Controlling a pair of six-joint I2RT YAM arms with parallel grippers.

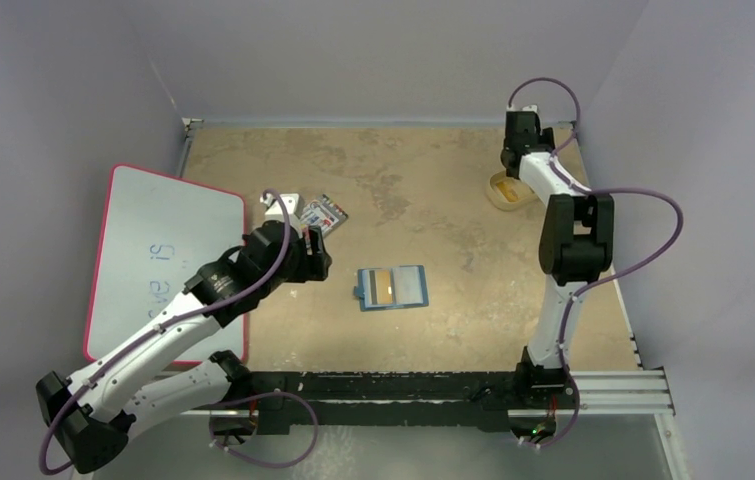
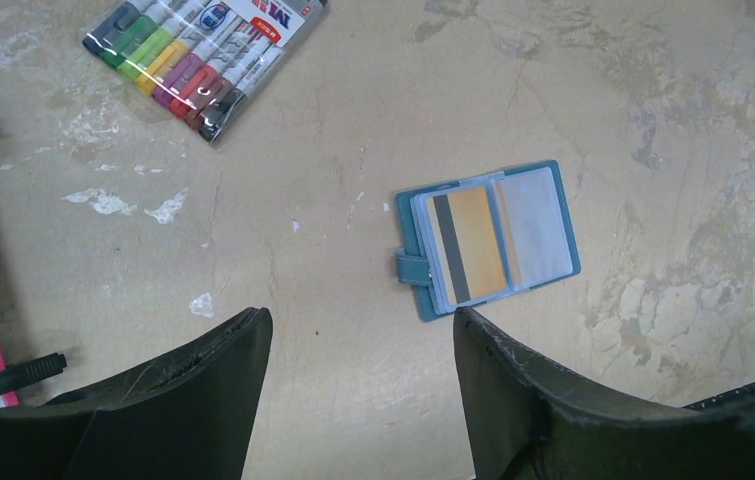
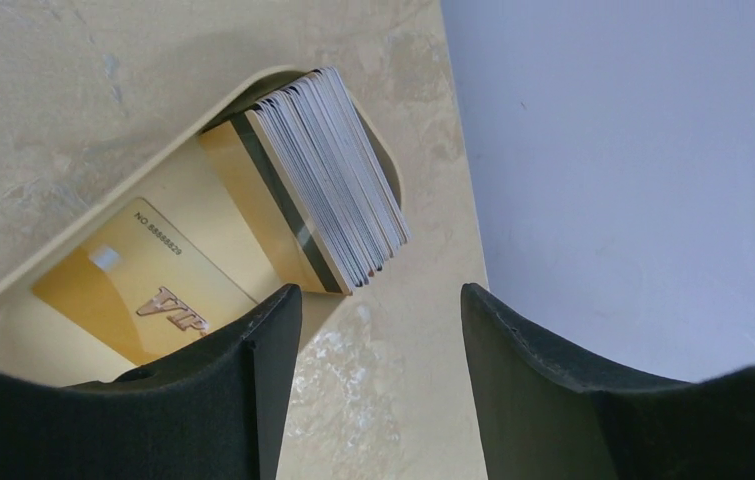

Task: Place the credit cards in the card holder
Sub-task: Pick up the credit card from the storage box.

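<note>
The card holder (image 1: pixel 391 287) (image 2: pixel 488 240) lies open and flat in the middle of the table, teal with a lighter lining. An orange credit card with a dark stripe (image 2: pixel 473 248) fills its left pocket, and the right pocket looks whitish. My left gripper (image 1: pixel 318 255) (image 2: pixel 363 320) hovers open and empty just left of the holder. More credit cards stand as a stack (image 3: pixel 323 175) in the tan tray (image 1: pixel 505 192) (image 3: pixel 53 255), beside a flat gold card (image 3: pixel 143 285). My right gripper (image 1: pixel 513 165) (image 3: pixel 381 295) is open and empty above the tray's edge.
A pack of coloured markers (image 1: pixel 320 213) (image 2: pixel 203 50) lies behind the left gripper. A pink-edged whiteboard (image 1: pixel 168 265) covers the left side, with a small black marker cap (image 2: pixel 28 370) by its edge. The wall stands close to the right of the tray.
</note>
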